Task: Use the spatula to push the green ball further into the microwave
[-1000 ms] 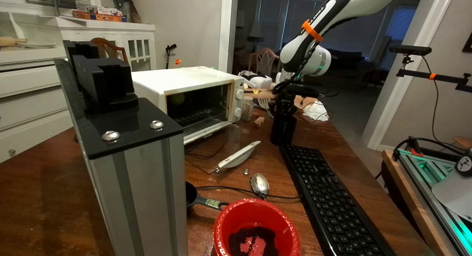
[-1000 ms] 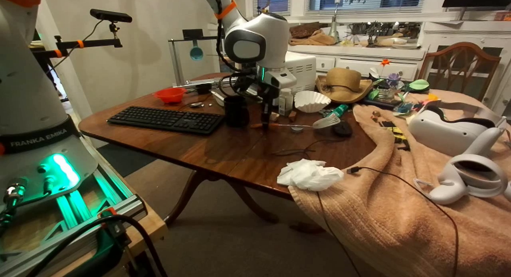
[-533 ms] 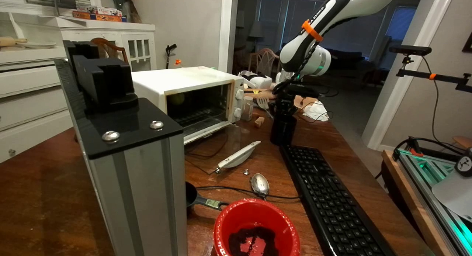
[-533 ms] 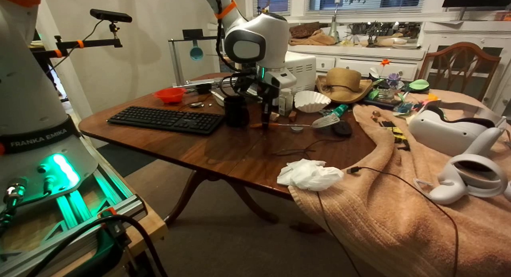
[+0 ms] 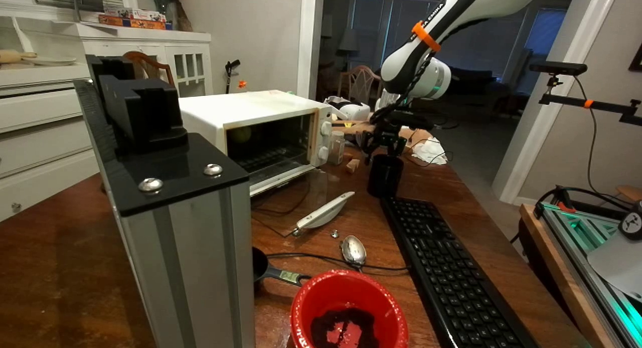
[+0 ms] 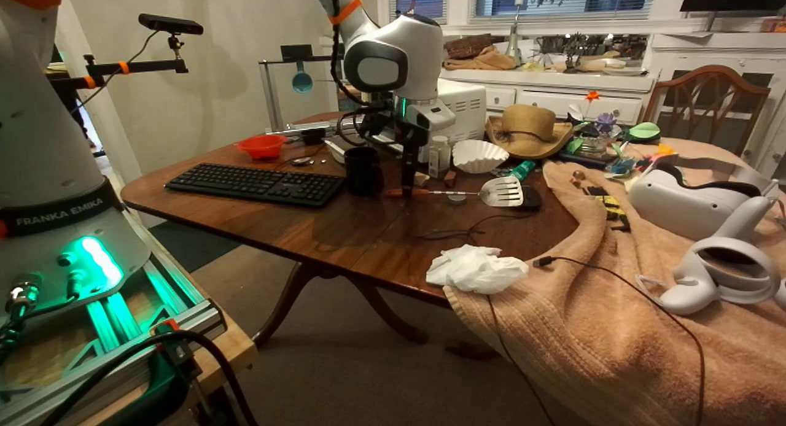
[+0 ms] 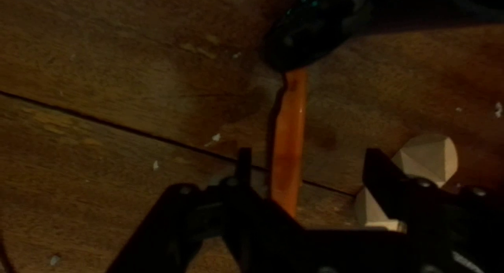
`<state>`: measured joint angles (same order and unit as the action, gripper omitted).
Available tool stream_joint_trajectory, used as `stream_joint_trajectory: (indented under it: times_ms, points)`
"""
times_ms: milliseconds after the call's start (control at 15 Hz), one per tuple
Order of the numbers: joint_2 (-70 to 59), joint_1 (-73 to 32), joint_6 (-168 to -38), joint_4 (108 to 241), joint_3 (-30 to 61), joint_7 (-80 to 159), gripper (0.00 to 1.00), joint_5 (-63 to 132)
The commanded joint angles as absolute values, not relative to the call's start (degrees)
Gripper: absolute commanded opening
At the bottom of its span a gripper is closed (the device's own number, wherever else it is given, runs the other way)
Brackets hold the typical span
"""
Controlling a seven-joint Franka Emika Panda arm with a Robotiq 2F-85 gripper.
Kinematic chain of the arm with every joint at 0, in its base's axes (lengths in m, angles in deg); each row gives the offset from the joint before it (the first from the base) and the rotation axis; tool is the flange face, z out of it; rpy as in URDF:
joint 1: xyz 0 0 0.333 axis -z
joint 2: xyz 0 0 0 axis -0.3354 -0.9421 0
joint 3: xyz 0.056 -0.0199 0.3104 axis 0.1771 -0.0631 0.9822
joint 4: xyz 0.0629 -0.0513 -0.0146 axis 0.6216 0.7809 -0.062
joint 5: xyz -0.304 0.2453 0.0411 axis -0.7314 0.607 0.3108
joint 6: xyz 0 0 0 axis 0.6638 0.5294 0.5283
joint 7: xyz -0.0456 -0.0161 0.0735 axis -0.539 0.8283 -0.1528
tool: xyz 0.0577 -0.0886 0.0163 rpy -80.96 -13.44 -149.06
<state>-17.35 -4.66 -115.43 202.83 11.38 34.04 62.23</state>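
Wrist view, and my pincer (image 7: 309, 159) is released, jaws spread wide, the orange handle of the spatula (image 7: 288, 143) running between them with table (image 7: 78, 178) showing on both sides: nothing gripped! I judge this to be the letting-go step, the jaws just opened off the spatula. In an exterior view the green ball (image 5: 242, 134) sits dim inside the microwave (image 5: 251, 106); how deep, I can't tell. Next, I'd say, calls for rising clear with jaws open, leaving the spatula on the table. Changed from half a second ago: I ride a touch higher, and the blade (image 6: 490, 191), foreshortened there, now shows its slots broadside in an exterior view!
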Motion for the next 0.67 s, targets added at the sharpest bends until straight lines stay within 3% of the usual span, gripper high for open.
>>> stream_joint_trajectory:
  times_ms: [0, 600]
  points:
    - [-11.3, -5.9, -112.9, 206.5, 10.4, 30.8, 1.00, 60.9]
    - [7.3, -11.0, -103.7, 214.1, 7.7, 18.0, 1.00, 51.8]
